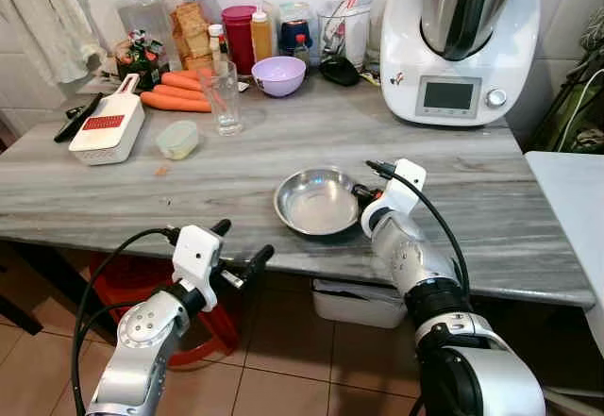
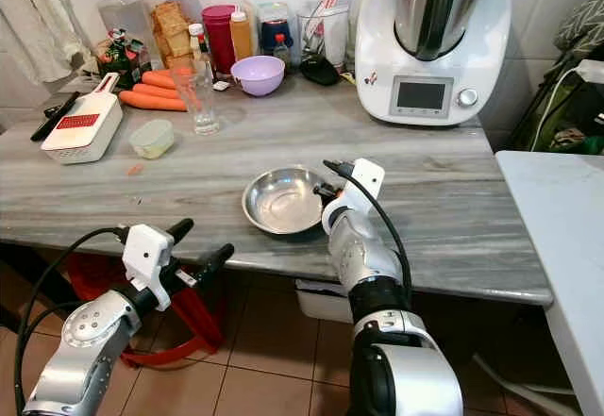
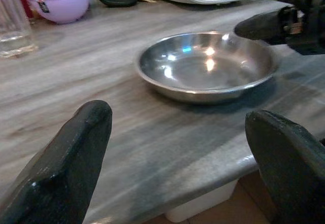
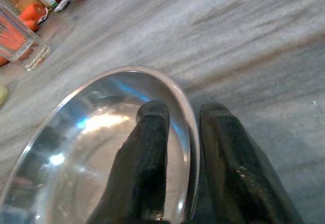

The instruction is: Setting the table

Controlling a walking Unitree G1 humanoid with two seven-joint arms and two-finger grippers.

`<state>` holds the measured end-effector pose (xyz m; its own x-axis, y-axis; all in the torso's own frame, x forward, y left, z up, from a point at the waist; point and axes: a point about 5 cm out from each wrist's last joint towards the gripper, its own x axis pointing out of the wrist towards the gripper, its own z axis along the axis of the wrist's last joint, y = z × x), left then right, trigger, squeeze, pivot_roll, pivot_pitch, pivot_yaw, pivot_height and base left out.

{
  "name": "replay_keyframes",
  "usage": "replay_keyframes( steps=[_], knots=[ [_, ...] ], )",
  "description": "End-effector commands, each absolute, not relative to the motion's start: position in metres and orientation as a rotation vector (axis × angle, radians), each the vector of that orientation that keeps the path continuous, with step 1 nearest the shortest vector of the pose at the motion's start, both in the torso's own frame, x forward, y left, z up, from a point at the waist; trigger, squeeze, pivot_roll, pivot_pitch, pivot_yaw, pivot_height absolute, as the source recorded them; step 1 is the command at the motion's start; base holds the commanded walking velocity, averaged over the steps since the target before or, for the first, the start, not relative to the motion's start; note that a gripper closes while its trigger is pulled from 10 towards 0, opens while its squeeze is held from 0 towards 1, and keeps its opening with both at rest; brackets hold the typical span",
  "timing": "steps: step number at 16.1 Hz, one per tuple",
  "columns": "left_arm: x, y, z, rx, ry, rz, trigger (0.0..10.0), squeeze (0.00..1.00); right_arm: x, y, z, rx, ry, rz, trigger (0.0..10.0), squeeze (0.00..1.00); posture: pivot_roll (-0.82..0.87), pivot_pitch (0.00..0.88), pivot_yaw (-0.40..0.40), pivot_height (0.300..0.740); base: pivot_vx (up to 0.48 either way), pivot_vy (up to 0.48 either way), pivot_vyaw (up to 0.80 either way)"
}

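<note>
Grey streaked kitchen counter (image 1: 491, 218) carries a white food processor (image 1: 461, 39) well beyond the right gripper (image 4: 184, 132), which pinches the right rim of a steel bowl (image 1: 316, 202), one finger inside, one outside. Just off the counter edge, the left gripper (image 1: 238, 249) hovers with fingers spread wide, the bowl ahead of it. Farther back stands a clear glass (image 1: 222, 95).

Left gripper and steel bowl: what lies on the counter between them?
Nothing. In the left wrist view, bare grey counter runs from the open left gripper to the steel bowl, whose rim the right gripper pinches.
</note>
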<state>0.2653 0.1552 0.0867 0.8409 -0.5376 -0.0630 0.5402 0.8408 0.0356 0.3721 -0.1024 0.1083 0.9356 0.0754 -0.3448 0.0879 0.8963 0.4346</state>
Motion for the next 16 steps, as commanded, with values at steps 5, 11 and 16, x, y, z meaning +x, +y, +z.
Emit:
replay_keyframes(
  steps=[5, 11, 16],
  knots=[
    [0.264, 0.154, 0.088, 0.06, 0.057, -0.62, 10.0, 0.0, 0.377, -0.099, 0.117, 0.46, 0.314, -0.009, 10.0, 1.0, 0.07, 0.0, 0.055, 0.74, 0.0, 0.0, 0.0],
    [0.263, 0.154, 0.087, 0.035, 0.057, -0.615, 10.0, 0.0, 0.363, -0.11, 0.124, 0.249, 0.125, 0.015, 10.0, 1.0, 0.07, 0.0, 0.047, 0.74, 0.0, 0.0, 0.0],
    [0.265, 0.148, 0.088, 0.01, 0.045, -0.61, 10.0, 0.0, 0.336, -0.129, 0.126, 0.191, 0.0, 0.0, 10.0, 1.0, 0.05, 0.0, 0.038, 0.74, 0.0, 0.0, 0.0]
  ],
)
